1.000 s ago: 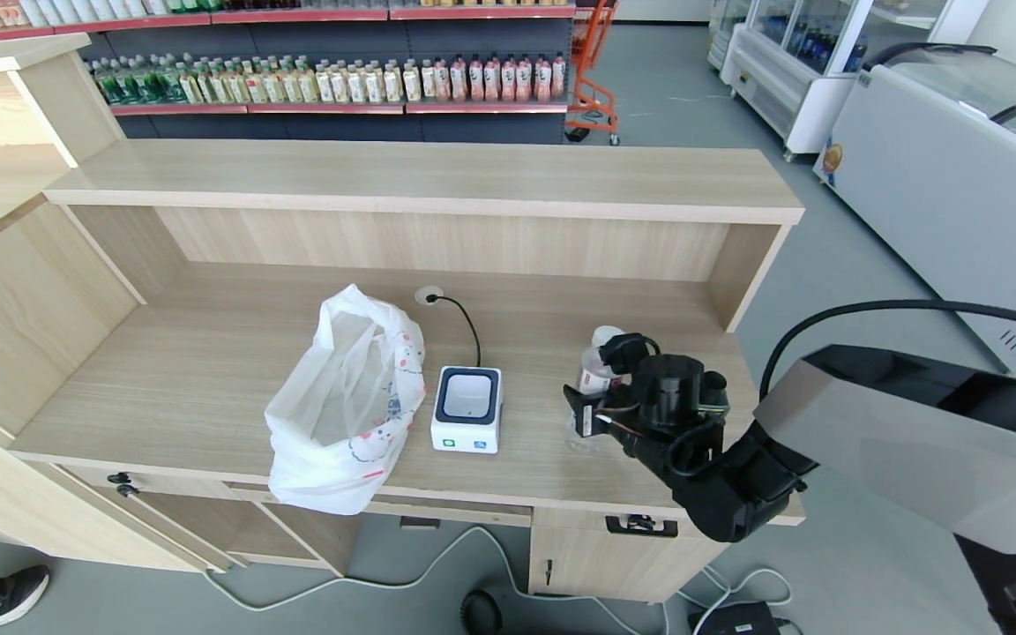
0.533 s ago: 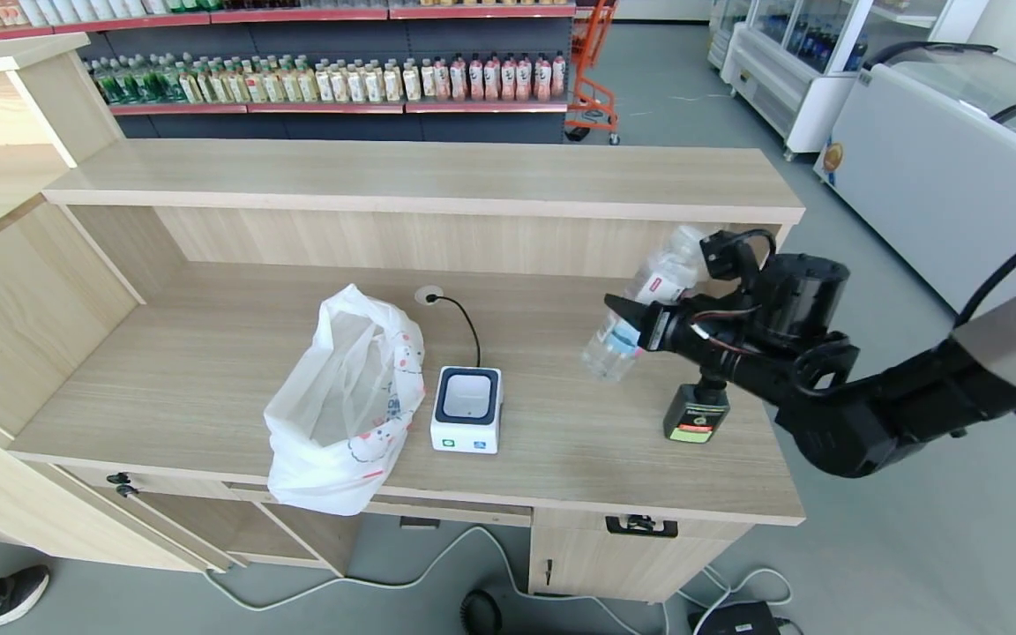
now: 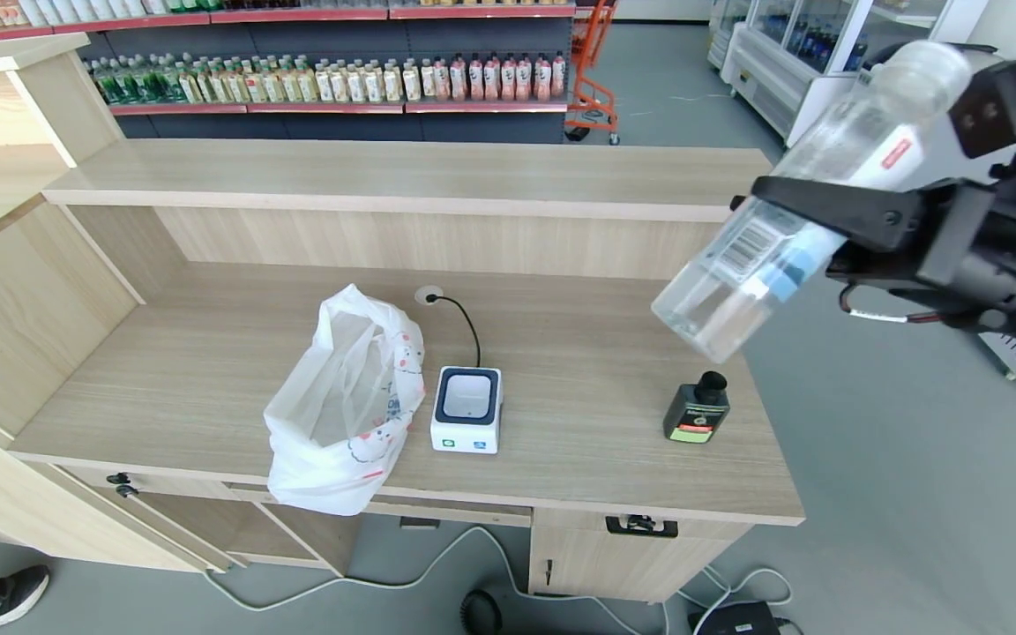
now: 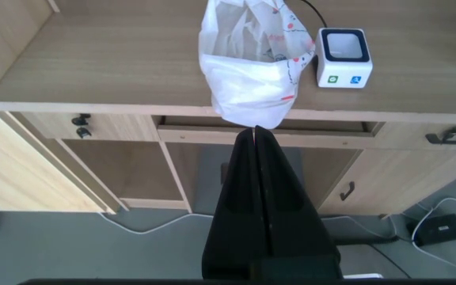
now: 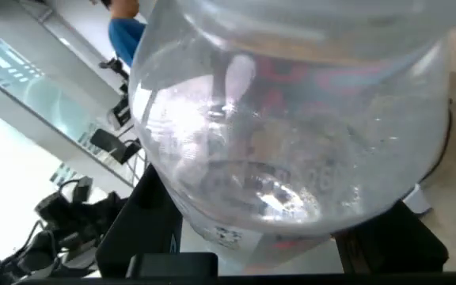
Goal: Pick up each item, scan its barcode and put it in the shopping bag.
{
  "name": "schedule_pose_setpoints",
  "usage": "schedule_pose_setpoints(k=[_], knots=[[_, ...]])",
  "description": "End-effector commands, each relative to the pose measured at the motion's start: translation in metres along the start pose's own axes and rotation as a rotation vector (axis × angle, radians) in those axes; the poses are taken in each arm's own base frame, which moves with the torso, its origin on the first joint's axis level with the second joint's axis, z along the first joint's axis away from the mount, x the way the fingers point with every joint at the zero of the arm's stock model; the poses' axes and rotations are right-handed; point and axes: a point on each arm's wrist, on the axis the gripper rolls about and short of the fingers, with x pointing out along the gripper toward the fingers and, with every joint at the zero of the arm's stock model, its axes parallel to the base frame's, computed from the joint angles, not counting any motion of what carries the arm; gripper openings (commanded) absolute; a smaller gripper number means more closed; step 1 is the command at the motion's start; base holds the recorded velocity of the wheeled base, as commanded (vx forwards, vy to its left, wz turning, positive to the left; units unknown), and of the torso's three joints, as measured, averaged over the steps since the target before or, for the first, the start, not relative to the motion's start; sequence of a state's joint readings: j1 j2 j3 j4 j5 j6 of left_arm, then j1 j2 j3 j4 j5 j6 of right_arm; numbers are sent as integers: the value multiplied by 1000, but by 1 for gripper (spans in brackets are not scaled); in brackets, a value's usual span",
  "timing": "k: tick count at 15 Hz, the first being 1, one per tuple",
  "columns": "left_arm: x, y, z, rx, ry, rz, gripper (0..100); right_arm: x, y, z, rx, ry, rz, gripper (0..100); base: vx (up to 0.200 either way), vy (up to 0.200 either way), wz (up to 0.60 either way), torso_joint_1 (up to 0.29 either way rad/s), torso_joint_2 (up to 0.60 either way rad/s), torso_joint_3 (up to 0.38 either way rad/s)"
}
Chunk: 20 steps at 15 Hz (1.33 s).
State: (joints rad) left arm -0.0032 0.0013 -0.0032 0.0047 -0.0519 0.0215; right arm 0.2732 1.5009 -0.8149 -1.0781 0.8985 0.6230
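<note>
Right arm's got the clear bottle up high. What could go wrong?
1. The clear bottle is tilted in the right gripper, seemingly over the counter's right part; a slip likely means a fall onto the counter.
2. Its barcode faces up, like the scanner window; it may not read unturned.
3. Lowering could clip the small dark bottle.

I'm driving the rig in a shop, at what looks like the checkout. Behind the wooden table (image 3: 208, 370) run shelves of bottled drinks (image 3: 332, 81), with an orange shopping trolley (image 3: 594, 70) in the aisle and glass-fronted coolers (image 3: 764, 79) alongside. On the table I see a barcode scanner (image 3: 467, 408) and a plastic shopping bag (image 3: 345, 401).
</note>
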Motion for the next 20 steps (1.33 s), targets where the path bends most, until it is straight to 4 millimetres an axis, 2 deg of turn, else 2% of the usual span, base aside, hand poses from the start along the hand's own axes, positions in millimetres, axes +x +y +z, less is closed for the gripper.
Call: schedule_pose_setpoints(k=[1,2,5,11,14,20], knots=[[0,0,0,0,0,1,0,-22,69,16,-51,-3,182,0,0,0,0,0,0,0],[0,0,0,0,0,0,0,-23,76,14,-56,12,219,0,0,0,0,0,0,0],[0,0,0,0,0,0,0,-27,80,2,-82,59,269,0,0,0,0,0,0,0],[0,0,0,0,0,1,0,-30,89,-3,-89,130,388,0,0,0,0,0,0,0],[0,0,0,0,0,0,0,-29,93,-6,-64,144,406,0,0,0,0,0,0,0],[0,0,0,0,0,0,0,-35,113,-17,0,178,479,0,0,0,0,0,0,0]])
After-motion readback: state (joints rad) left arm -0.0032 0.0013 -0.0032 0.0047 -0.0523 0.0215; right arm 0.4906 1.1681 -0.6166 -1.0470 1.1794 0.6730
